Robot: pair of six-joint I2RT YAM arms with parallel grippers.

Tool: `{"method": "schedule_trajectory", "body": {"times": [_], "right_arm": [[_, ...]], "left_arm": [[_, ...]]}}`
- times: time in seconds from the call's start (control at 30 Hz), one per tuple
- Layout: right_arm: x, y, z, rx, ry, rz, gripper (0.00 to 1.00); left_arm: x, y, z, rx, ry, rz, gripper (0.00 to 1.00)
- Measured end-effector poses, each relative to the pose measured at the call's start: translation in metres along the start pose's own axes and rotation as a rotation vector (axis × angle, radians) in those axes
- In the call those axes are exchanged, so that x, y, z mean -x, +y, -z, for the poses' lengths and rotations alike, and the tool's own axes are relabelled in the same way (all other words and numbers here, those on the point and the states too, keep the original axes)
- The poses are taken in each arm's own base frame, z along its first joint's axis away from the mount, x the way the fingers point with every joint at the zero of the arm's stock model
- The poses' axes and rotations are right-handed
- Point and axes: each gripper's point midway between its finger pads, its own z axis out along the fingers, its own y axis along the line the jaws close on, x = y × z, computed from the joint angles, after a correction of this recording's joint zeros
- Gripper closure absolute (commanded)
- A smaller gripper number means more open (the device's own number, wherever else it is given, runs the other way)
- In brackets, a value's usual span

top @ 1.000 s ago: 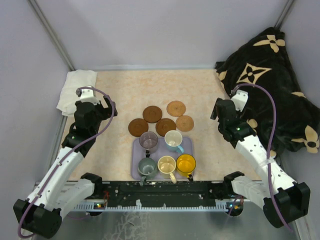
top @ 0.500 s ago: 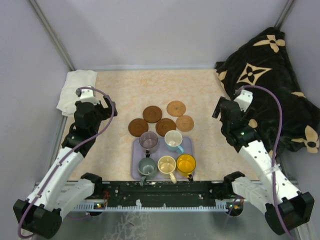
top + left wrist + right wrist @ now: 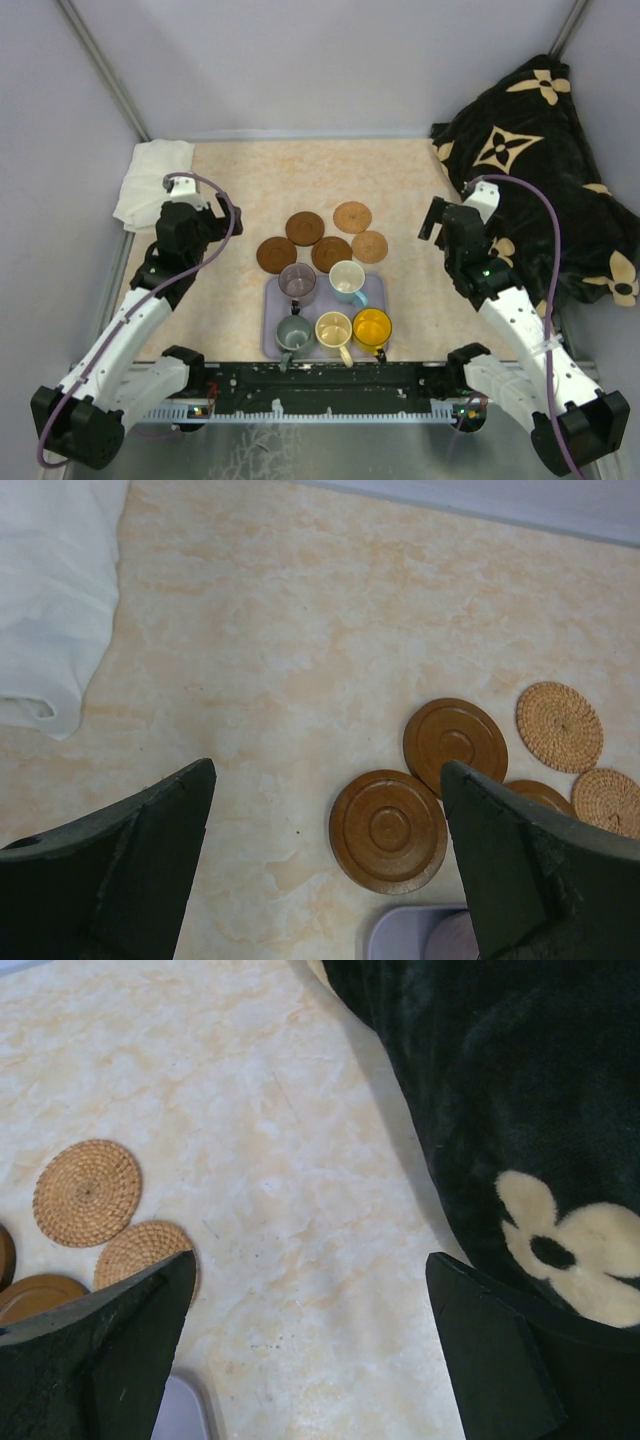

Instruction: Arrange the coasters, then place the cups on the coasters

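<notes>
- The left claw (image 3: 207, 216) hangs above the left side of the beige marbled surface (image 3: 250, 175). Its jaws are spread wide and hold nothing.
- The right claw (image 3: 437, 219) hangs above the right side of the surface, just beside the black flower-patterned blanket (image 3: 540, 170). Its jaws are also wide apart and empty.
- Five coasters lie flat in a tight cluster at the middle of the surface, just beyond the far edge of the lavender tray (image 3: 268, 335).
- The three dark wooden coasters (image 3: 305, 227) take the left and centre of the cluster: one farther back and two side by side nearest the tray.
- The two tan woven coasters (image 3: 352, 216) sit on the right of the cluster, one behind the other. The nearer one is against the edge of a dark one.
- The tray rests at the near middle of the surface, between the arm bases, and carries all five cups upright, none of them on a coaster.
- In the far row, the purple-grey cup (image 3: 297, 282) is on the left and the light blue cup (image 3: 347, 280) on the right.
- In the near row, from left to right, stand the grey-green cup (image 3: 294, 333), the cream cup (image 3: 333, 329) and the orange-yellow cup (image 3: 372, 326).
- A white cloth (image 3: 150, 180) lies at the far left corner.
</notes>
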Motion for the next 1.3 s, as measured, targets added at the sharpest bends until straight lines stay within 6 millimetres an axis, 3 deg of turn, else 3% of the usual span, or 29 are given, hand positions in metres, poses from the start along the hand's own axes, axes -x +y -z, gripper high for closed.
{"method": "schedule_trajectory", "body": {"times": [0.2, 0.47, 0.67, 0.83, 1.3], "right_arm": [[-0.002, 0.014, -0.011, 0.039, 0.02, 0.026, 0.04], [-0.008, 0.053, -0.048, 0.1, 0.107, 0.092, 0.46], [-0.012, 0.091, -0.079, 0.176, 0.169, 0.127, 0.57], [-0.039, 0.107, -0.095, 0.223, 0.259, 0.155, 0.74], [-0.115, 0.133, -0.075, 0.333, 0.403, 0.227, 0.8]], "left_arm": [[-0.038, -0.001, -0.026, 0.004, 0.119, -0.03, 0.01], [-0.093, 0.007, -0.055, 0.055, 0.287, -0.073, 0.01], [-0.107, 0.003, -0.074, 0.061, 0.356, -0.088, 0.01], [-0.122, -0.004, -0.08, 0.049, 0.406, -0.107, 0.01], [-0.154, -0.014, -0.071, 0.027, 0.488, -0.109, 0.01]]}}
